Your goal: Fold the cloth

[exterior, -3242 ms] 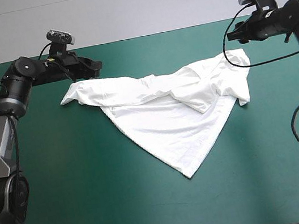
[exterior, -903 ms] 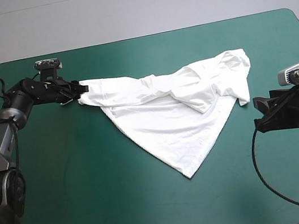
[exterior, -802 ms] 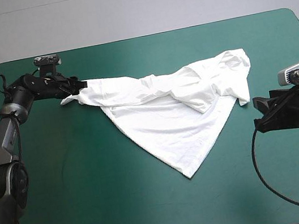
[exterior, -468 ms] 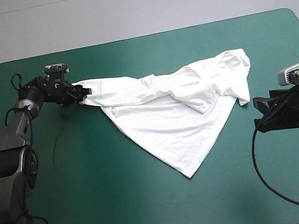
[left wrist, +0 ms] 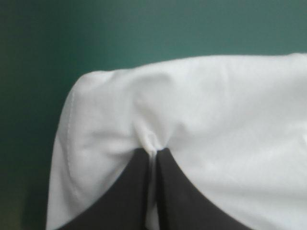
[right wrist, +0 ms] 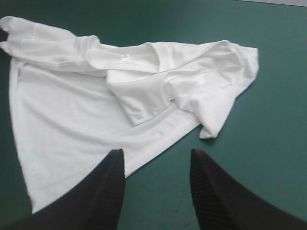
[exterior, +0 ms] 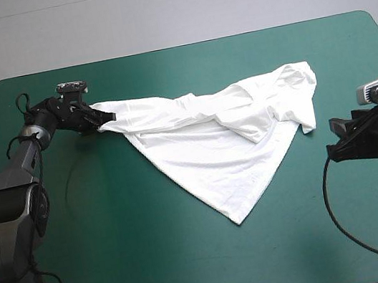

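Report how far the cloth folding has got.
Done: no neat fold yet; the T-shirt lies as a rumpled triangle on the teal-green cover, a flap doubled over toward its right end. In hand: the left hand is shut on a pinch of cloth at its far-left corner; the right hand is open, off the shirt's right side, touching nothing. Left: probably spreading it flat, then every fold.
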Available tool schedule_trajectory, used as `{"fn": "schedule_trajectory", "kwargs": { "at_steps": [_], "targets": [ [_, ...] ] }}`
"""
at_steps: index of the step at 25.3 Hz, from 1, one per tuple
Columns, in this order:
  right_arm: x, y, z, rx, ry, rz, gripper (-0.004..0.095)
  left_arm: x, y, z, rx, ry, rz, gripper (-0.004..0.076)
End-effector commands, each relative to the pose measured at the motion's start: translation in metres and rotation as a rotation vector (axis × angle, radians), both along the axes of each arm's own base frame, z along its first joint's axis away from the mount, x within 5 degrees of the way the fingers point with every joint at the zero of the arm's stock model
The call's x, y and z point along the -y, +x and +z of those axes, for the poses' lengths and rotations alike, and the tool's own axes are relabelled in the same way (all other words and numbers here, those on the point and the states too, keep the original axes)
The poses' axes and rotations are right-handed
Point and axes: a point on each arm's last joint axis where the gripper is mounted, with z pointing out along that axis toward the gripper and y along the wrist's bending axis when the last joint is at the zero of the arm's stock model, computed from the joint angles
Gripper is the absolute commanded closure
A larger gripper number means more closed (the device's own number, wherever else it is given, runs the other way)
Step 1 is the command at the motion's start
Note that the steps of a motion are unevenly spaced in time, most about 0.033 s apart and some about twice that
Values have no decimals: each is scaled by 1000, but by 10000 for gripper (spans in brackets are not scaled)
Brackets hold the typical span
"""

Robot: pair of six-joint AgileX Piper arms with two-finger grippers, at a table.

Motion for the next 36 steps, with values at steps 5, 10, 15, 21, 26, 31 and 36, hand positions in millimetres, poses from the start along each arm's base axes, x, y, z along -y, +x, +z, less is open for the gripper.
{"fn": "schedule_trajectory", "kwargs": {
  "at_steps": [5, 10, 15, 21, 26, 31, 36],
  "targets": [
    [19, 43, -9, -29, -73, -159, 494, 2, -9, 51, 99, 0, -17, 705],
    [23, 94, -41, -144, -73, -144, 494, 2, -12, 62, 125, 0, -16, 705],
    [26, 142, -72, -156, -62, -152, 494, 2, -12, 62, 123, -11, -14, 705],
    [31, 199, -100, -201, -47, -165, 426, 3, -12, 62, 125, -14, -13, 705],
    [36, 259, -110, -178, -51, -172, 385, 3, -12, 62, 127, -10, -21, 705],
    [45, 317, -144, -178, -98, -192, 464, 4, -13, 62, 126, 8, -45, 705],
    [62, 348, -161, -157, -104, -226, 464, 3, -13, 61, 127, 21, -53, 705]
  ]
}}
